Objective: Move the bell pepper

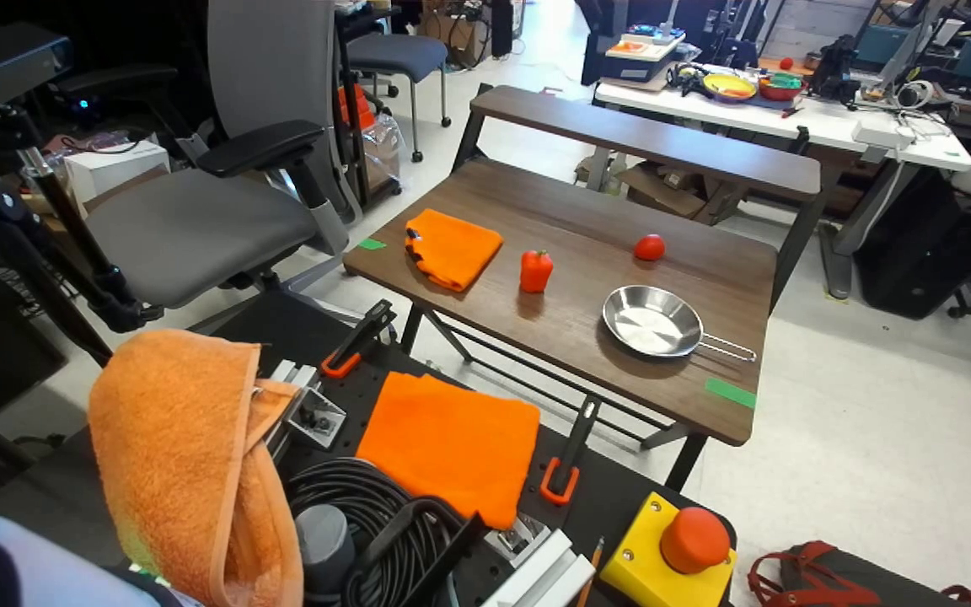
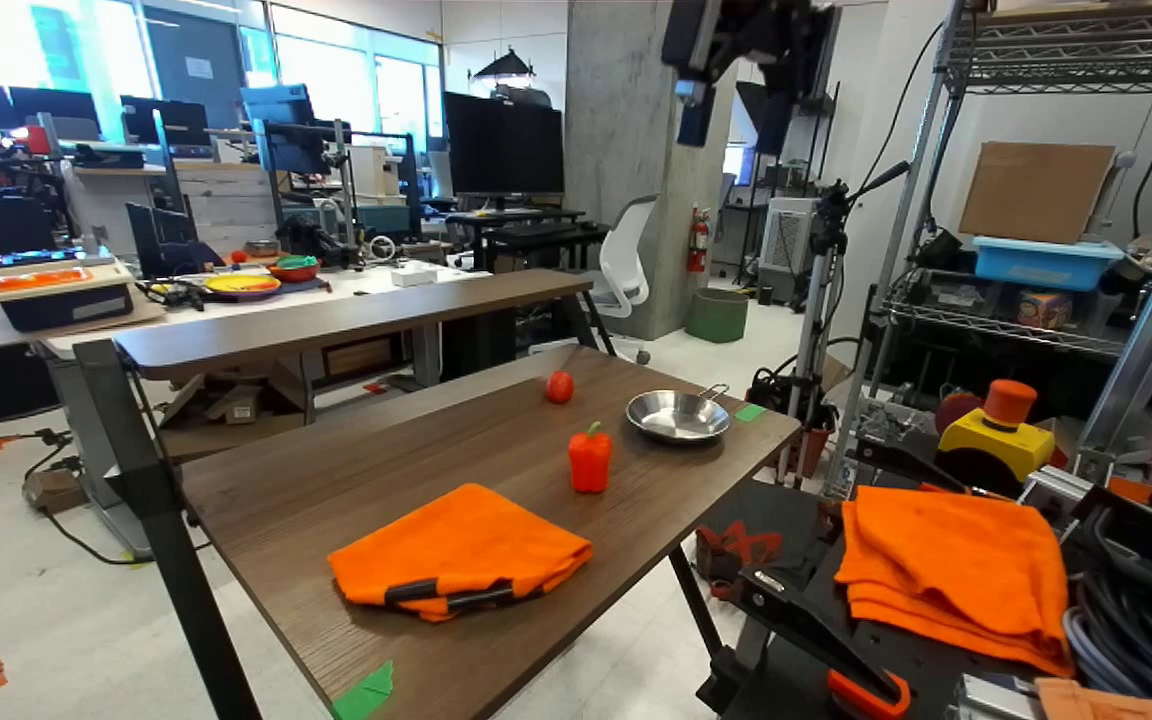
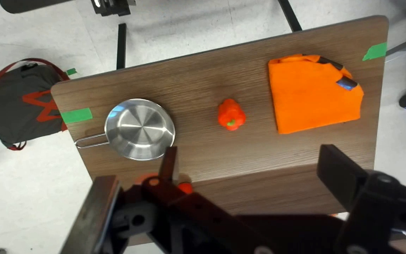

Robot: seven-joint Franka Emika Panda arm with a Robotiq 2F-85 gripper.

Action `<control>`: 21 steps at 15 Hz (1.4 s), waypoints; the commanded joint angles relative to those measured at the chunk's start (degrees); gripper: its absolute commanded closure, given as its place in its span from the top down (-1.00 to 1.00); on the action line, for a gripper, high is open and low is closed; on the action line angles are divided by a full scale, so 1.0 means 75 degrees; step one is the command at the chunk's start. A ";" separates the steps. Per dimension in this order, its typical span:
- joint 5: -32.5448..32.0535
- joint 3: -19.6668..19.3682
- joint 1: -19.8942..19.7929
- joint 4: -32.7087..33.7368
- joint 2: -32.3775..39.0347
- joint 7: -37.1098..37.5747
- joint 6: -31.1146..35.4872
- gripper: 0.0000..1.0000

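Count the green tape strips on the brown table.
2: one strip lies beside the pan, another strip beside the cloth. Any under the pan or cloth would be hidden.

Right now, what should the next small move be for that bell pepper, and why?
Probably lower the open claw toward the bell pepper: the claw hangs empty, high above the table, while the pepper stands upright, apart from the frying pan and the folded orange cloth.

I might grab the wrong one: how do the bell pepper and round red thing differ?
The bell pepper is blocky; the round red thing is ball-like. The bell pepper is orange-red and taller, the round red thing deeper red and shorter. Both rest on the table.
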 commanded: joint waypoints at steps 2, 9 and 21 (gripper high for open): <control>-0.0280 0.0097 0.0053 0.1128 0.2049 0.0868 0.0682 1.00; -0.1043 -0.0323 0.0661 0.2829 0.4415 0.2298 0.0165 1.00; -0.0862 -0.1062 0.1519 0.5857 0.7481 0.3174 -0.1759 1.00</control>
